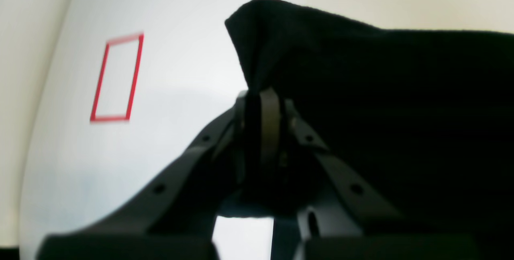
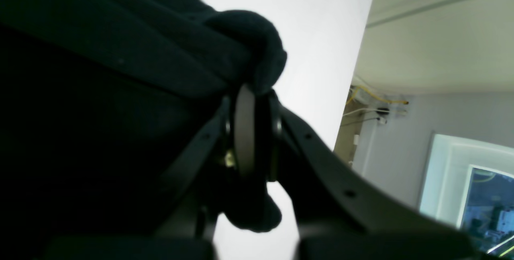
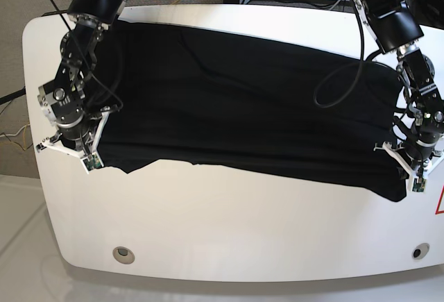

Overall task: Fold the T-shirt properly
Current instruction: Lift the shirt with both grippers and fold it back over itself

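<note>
Clenched, the left gripper (image 1: 261,103) and right gripper (image 2: 251,103) each pinch the T-shirt (image 3: 236,107), its length stretched between them.

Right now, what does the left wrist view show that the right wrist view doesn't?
Only the left wrist view shows a red rectangle outline marked on the white table. Only the right wrist view shows room beyond the table's edge, with a window and wall cables. Both show an end effector shut on a bunch of the black T-shirt: the left end effector and the right end effector.
</note>
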